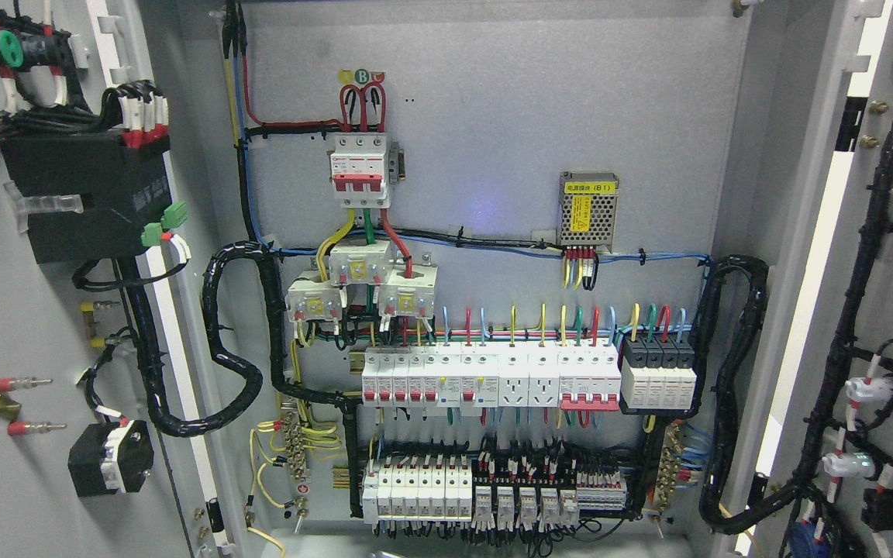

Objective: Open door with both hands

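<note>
1. Doors first: I see both swung wide, the left door (43, 325) filling the left edge of my view and the right door (880, 310) filling the right edge, inner faces toward me.
2. Neither robot hand appears in my view, so I cannot tell whether they are released or clenched.
3. Between the doors, the cabinet back panel (493, 116) is fully exposed.
4. High on it sits a main breaker (360, 170) with red levers; a meshed power supply (588, 211) with a yellow label is to its right.
5. Lower down, I see a breaker row (493, 377), and terminal blocks (493, 496) beneath it.
6. Black wire looms (222, 364) run from the panel to each door.
</note>
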You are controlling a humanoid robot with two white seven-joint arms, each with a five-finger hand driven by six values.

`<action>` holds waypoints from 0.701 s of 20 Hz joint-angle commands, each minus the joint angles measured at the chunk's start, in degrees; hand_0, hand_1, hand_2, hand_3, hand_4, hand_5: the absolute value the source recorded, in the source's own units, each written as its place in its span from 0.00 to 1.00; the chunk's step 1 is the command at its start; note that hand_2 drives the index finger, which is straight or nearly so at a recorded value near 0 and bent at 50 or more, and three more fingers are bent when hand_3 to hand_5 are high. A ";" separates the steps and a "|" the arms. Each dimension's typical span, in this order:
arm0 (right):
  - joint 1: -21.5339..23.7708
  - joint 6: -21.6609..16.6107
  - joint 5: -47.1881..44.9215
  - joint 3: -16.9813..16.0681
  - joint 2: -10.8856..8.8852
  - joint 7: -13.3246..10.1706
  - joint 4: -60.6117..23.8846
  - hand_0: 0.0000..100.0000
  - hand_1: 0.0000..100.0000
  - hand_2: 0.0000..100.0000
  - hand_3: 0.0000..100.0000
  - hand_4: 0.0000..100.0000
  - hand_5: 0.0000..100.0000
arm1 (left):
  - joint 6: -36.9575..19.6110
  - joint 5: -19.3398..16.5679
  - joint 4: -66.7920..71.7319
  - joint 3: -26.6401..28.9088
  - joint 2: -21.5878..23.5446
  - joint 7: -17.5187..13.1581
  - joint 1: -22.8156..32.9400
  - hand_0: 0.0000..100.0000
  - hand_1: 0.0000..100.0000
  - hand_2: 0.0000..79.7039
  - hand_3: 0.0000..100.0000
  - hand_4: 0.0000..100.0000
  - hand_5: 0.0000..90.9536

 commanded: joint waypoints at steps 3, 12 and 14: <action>13.46 -10.97 0.75 -12.87 -5.24 0.03 -11.49 0.38 0.00 0.00 0.00 0.00 0.00 | -8.10 0.00 -21.30 0.47 1.66 1.28 -0.23 0.00 0.00 0.00 0.00 0.00 0.00; 19.00 -19.60 0.49 -22.54 -6.47 0.12 -16.41 0.38 0.00 0.00 0.00 0.00 0.00 | -18.39 0.26 -25.95 0.38 0.25 1.63 -9.10 0.00 0.00 0.00 0.00 0.00 0.00; 19.62 -19.69 0.49 -23.51 -6.91 0.12 -18.78 0.38 0.00 0.00 0.00 0.00 0.00 | -20.67 0.35 -27.62 0.47 -0.71 1.63 -11.04 0.00 0.00 0.00 0.00 0.00 0.00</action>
